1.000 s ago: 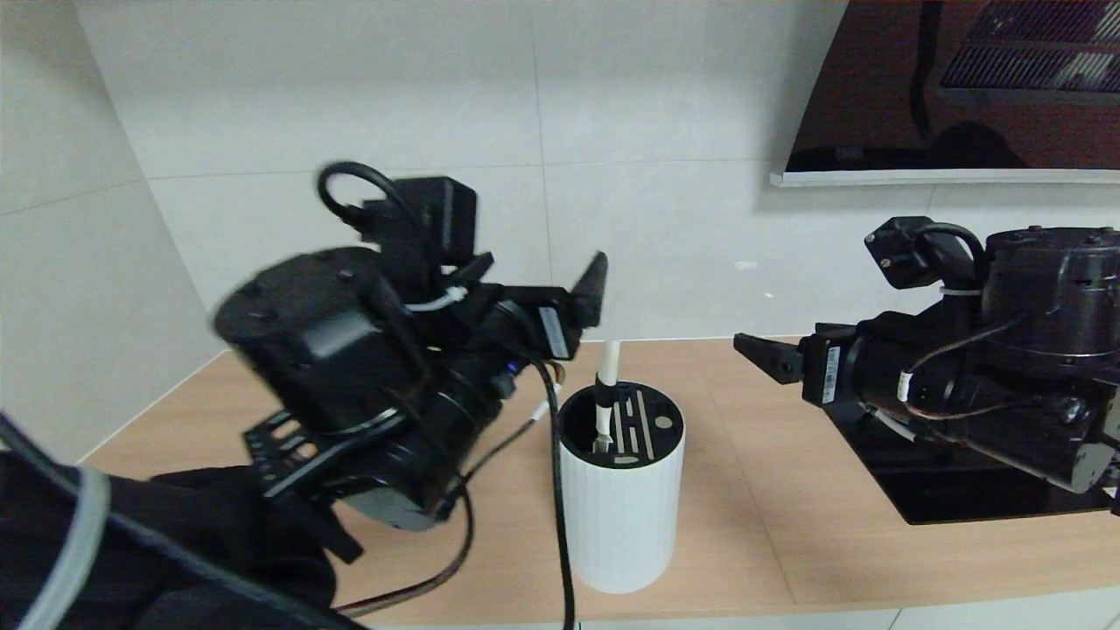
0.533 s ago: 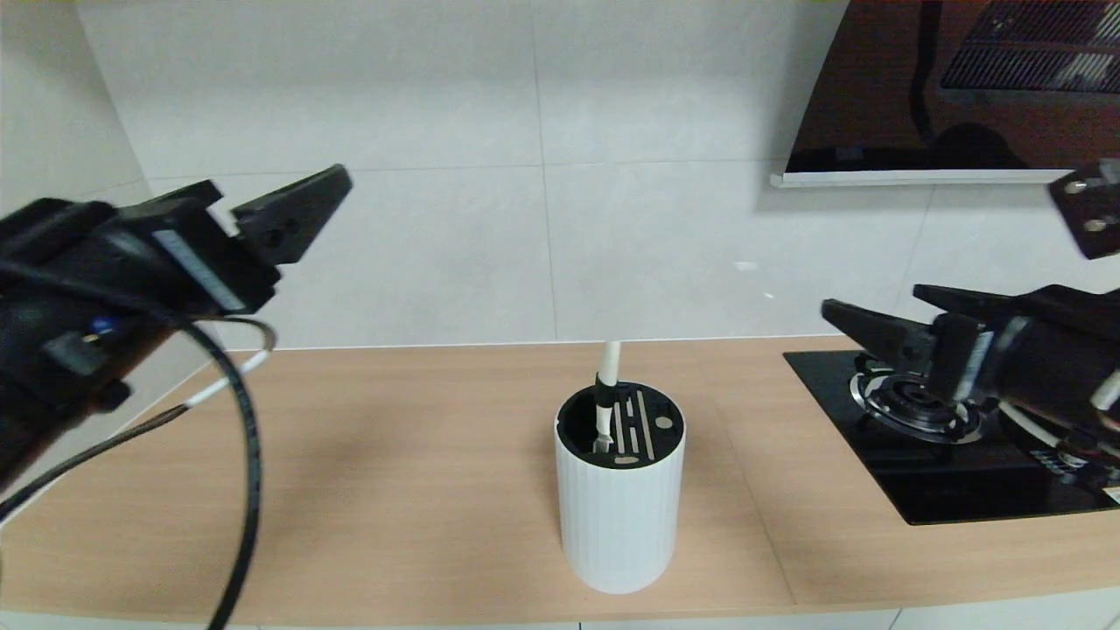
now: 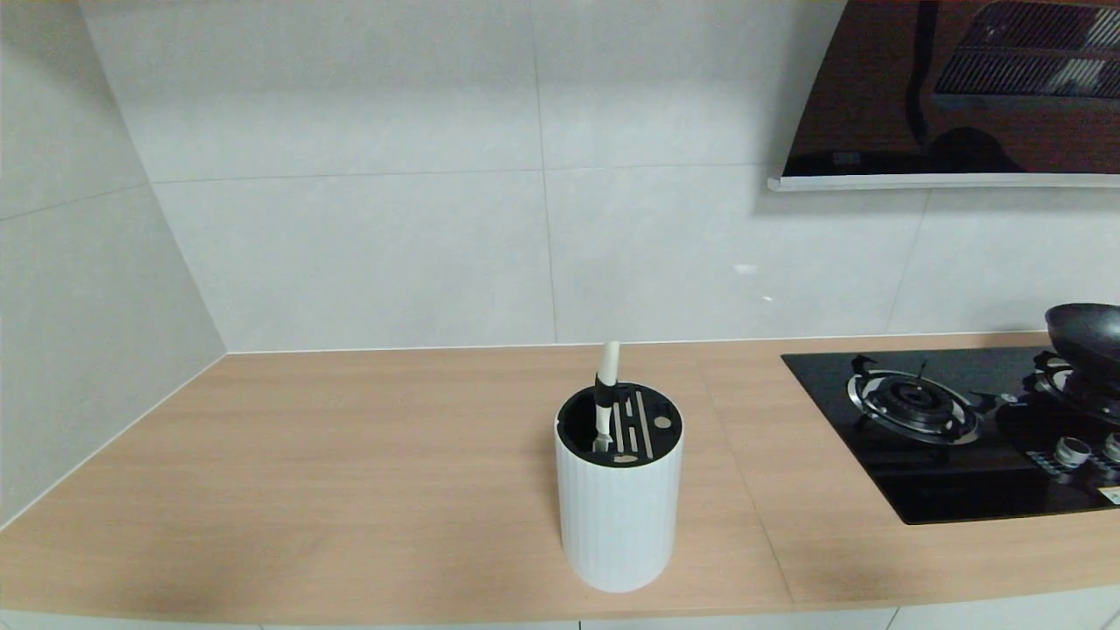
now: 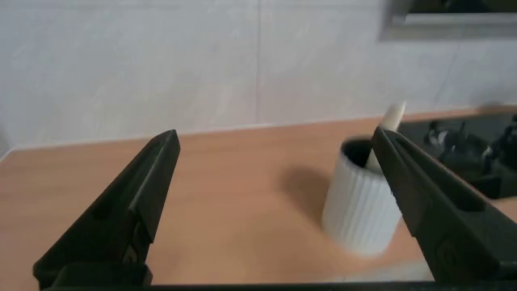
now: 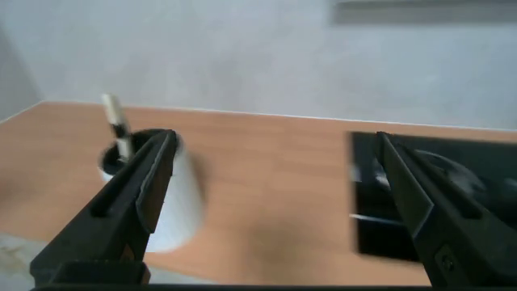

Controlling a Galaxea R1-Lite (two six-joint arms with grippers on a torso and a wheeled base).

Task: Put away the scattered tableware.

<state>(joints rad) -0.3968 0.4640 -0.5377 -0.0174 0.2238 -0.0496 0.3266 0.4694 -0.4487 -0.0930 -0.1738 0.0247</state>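
1. Where the wooden counter [image 3: 350, 490] meets the tiled wall [image 3: 350, 245], a white ribbed holder [image 3: 619, 516] stands upright near the front edge, roughly mid-counter.
2. One utensil [image 3: 605, 385] sits in the holder's open round compartment, working end down. Its pale handle with a dark band pokes above the rim and leans slightly. What kind of utensil it is I cannot tell.
3. Beside that compartment, the holder's black top is cut with narrow slots.
4. The left gripper [image 4: 275, 137] hangs above the counter with its fingers spread wide and nothing between them. It faces the holder, well apart from it.
5. The right gripper [image 5: 275, 136] is likewise spread wide and empty, off the counter, with the holder and utensil ahead of it.
6. A black stove [image 3: 945, 437] is set into the counter to the holder's right, with a dark pan [image 3: 1089, 328] on its far burner.
7. A dark hood [image 3: 945, 87] hangs on the wall above the stove.
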